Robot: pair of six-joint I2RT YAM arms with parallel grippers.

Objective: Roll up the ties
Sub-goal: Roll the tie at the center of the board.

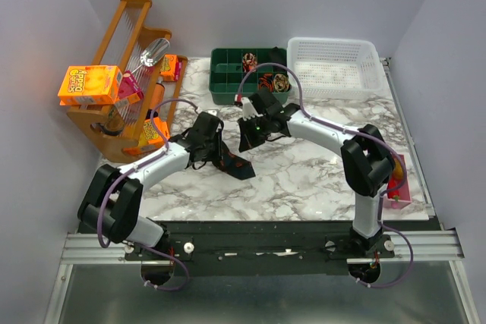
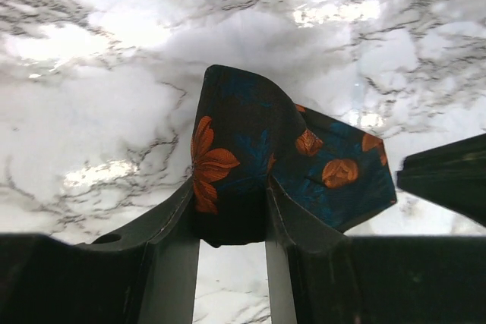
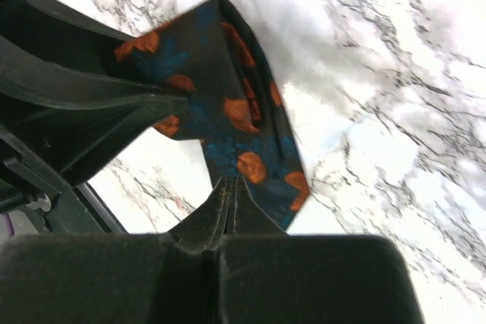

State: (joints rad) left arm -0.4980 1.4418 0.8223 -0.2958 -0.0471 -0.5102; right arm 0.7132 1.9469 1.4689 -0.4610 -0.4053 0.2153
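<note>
Gripping a folded tie (image 2: 247,130) low over the marble worktop (image 2: 99,96): left pincer (image 2: 228,202) clamps the fold between both fingers. Right pincer (image 3: 228,184) closed, tips clear of the tie's edge.

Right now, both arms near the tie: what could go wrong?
Only the left gripper holds the tie; it may slip out. Left gripper holds a loose fold, not a tight coil, so the roll could spring open. The grippers sit close and could collide.
</note>
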